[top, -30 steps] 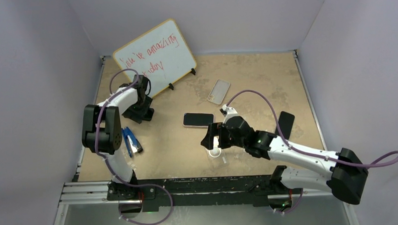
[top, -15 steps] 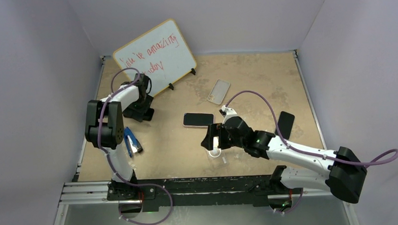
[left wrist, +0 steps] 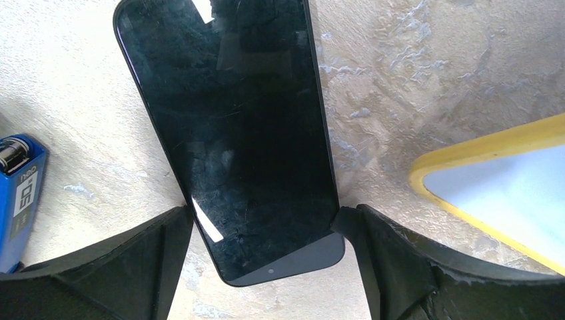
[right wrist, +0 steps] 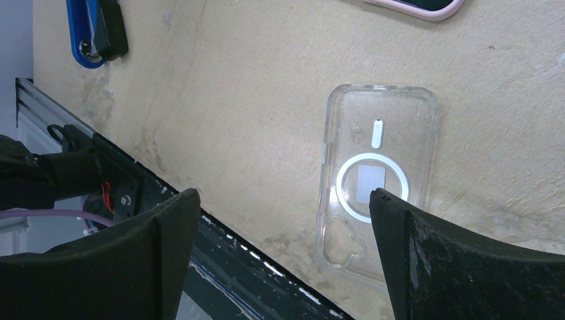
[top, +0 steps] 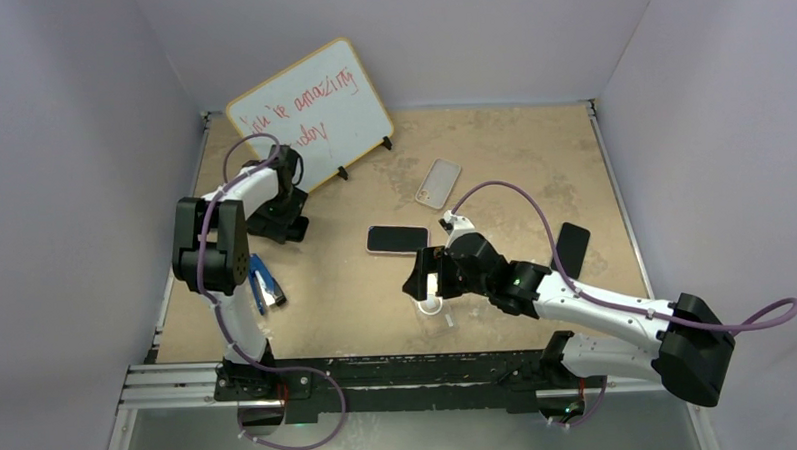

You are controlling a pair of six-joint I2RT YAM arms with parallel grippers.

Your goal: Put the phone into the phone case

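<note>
Top: my left gripper [top: 276,221] is down beside the whiteboard [top: 310,108], and my right gripper [top: 423,279] hovers over the case [top: 433,308].
Left wrist: the phone [left wrist: 240,133] lies flat on the table [left wrist: 433,80] with a finger at each edge. I can't tell whether it's clamped.
Right wrist: jaws spread wide, the case lying below them, apart from both.

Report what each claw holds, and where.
The right claw holds nothing, open near the clear case. The left claw straddles the black phone at its long edges near one end; whether it grips cannot be told.
</note>
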